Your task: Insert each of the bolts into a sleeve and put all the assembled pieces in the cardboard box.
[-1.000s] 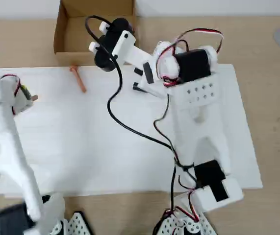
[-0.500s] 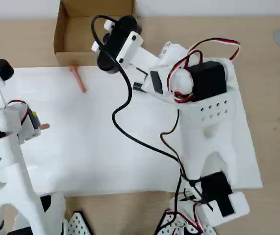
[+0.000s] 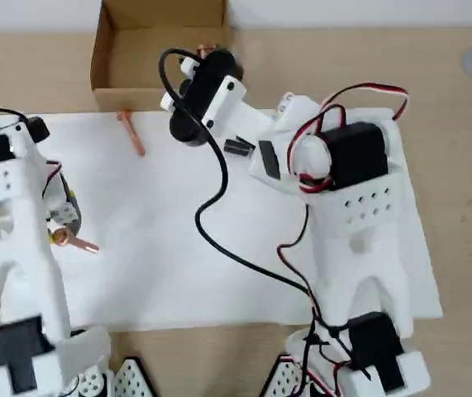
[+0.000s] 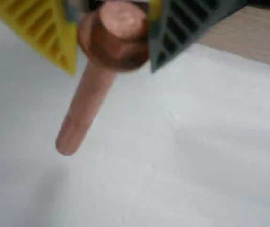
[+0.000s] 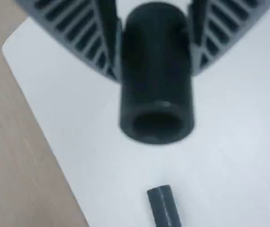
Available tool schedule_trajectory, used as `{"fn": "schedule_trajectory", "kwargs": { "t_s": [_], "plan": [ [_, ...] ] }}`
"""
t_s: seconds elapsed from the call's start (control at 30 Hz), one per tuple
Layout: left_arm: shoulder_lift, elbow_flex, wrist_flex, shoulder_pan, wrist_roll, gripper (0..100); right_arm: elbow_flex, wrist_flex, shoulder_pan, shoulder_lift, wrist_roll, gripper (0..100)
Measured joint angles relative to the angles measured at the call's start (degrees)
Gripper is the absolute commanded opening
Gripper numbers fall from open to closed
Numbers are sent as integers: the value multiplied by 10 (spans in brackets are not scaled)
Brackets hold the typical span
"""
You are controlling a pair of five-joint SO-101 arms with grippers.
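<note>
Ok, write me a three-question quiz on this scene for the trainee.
1. True or false: the left hand is shut on a bolt.
2. What does the right hand hold? A) a sleeve B) a nut C) nothing
3. Fill in: a loose bolt lies on the mat near the ______ box.

Key: 1 true; 2 A; 3 cardboard.
</note>
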State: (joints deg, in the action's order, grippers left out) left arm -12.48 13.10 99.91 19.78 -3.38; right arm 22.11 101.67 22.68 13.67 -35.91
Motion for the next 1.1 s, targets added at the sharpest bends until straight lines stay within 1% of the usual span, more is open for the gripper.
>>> {"fn": "schedule_trajectory", "kwargs": {
  "t_s": [0.3,0.9,1.0,1.1],
  "plan": [
    [116,-49,0,0,0,16,-12,0,0,8,0,11],
    [474,-344,-23,-1,5,17,-15,0,0,8,0,11],
    [520,-376,-28,-1,6,17,-15,0,0,8,0,11],
    [536,-394,-27,-1,17,17,-15,0,0,8,0,11]
  ]
}}
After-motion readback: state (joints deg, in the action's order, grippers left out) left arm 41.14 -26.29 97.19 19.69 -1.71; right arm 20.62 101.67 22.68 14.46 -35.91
